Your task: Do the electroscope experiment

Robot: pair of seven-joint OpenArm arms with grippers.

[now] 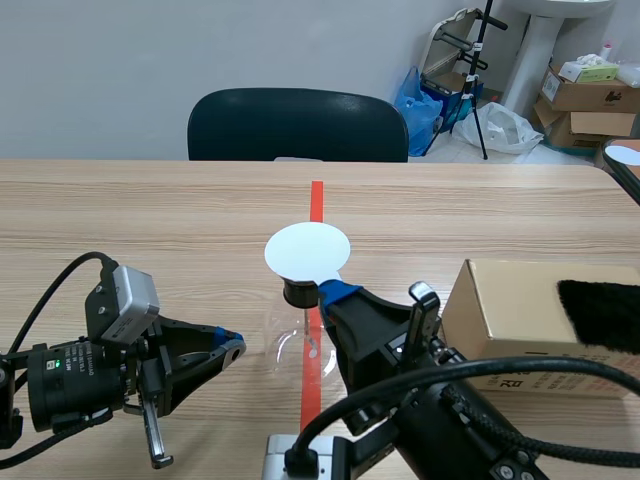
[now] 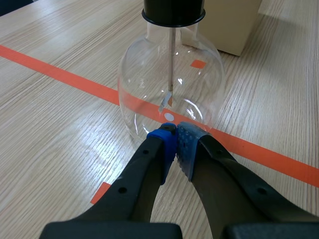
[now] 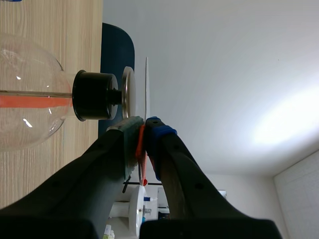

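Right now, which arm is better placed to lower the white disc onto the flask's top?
The right. The right fingers grip the disc just above the plate; the left fingers are shut on nothing, low beside the flask.

Glossy glass flask (image 2: 142, 99), matt woodgrain table (image 2: 50, 149)

Light wood-grain table (image 1: 140, 215) here, an orange-red tape line (image 1: 316, 200) running down its middle, away from the robot. Standing right on that line is the round glass electroscope flask (image 1: 290, 345), upright, black stopper (image 1: 300, 293) on top. To its right, not touching it, a brown cardboard box (image 1: 500, 300) sits flat on the tabletop.
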